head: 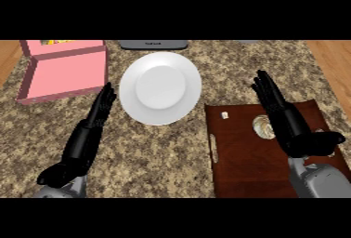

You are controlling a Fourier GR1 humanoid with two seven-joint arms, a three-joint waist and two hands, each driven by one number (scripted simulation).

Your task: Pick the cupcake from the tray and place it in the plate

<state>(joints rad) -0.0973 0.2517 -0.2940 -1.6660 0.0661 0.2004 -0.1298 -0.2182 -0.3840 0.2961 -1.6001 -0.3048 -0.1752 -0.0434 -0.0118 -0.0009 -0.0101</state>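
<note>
On the tray (240, 162), the cupcake (262, 126) is still sitting ungrasped beside the spread right hand (284, 114), leaving the plate (160, 87) waiting bare.

There is one view, taken from the robot's head and facing steeply down onto the counter (165, 153). It sits close enough that the forearms enter from the lower edge and the hands fill the middle height. The left hand (96, 116) stands at the view's left and the right hand (277, 109) at its right, so the view is not mirrored. Beyond the fingertips the counter runs on out of view. No second view shares the scene.
</note>
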